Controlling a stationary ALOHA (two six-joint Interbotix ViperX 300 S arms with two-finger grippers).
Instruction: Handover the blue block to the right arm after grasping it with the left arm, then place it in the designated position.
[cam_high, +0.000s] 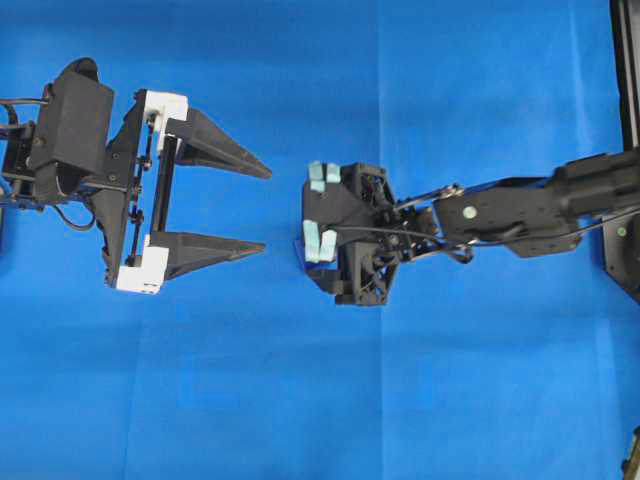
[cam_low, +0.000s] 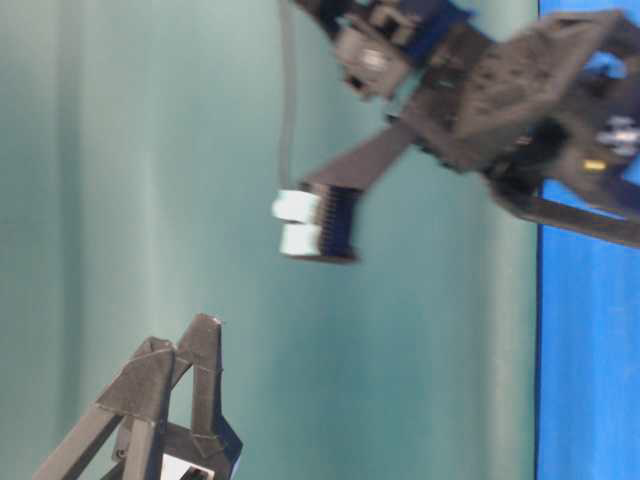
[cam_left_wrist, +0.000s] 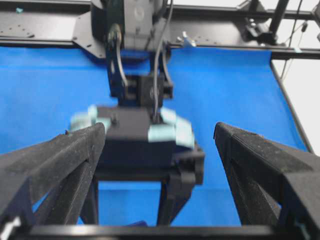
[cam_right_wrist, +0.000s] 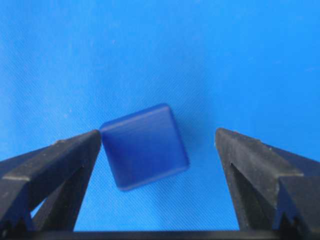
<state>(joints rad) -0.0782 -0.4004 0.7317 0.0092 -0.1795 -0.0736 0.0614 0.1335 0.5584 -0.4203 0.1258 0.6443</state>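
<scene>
The blue block (cam_right_wrist: 144, 146) lies on the blue cloth (cam_right_wrist: 210, 55) between the spread fingers of the right tool (cam_right_wrist: 158, 145), one corner at the left finger (cam_right_wrist: 55, 170), clear of the other. The left tool (cam_high: 262, 208) hangs apart, released, empty.

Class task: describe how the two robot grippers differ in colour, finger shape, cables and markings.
The left gripper has long pointed black fingers mounted with white plastic brackets on a black rail. The right gripper is all black, with pale teal patches on its wrist housing and thin grey cables along its arm.
</scene>
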